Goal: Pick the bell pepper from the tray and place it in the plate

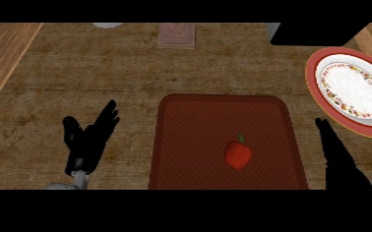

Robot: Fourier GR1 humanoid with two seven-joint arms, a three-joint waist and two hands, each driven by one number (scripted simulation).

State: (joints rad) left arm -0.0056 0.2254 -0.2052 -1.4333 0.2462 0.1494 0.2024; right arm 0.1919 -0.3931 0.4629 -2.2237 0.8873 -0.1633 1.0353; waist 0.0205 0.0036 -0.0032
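A red bell pepper [238,154] with a green stem lies on the dark red tray [189,128], right of the tray's middle. A white plate [349,86] with a red rim and patterned border sits at the right edge of the view, beyond the tray's far right corner. My right hand [338,152] is just right of the tray, fingers straight and pointing up, holding nothing. On the counter left of the tray my left hand [88,135] rests open, fingers up.
A small reddish-brown block [176,34] lies at the counter's far side. A grey round object [108,25] peeks in at the top left. A dark box [320,32] stands at the top right. Wooden strip [15,49] borders the left.
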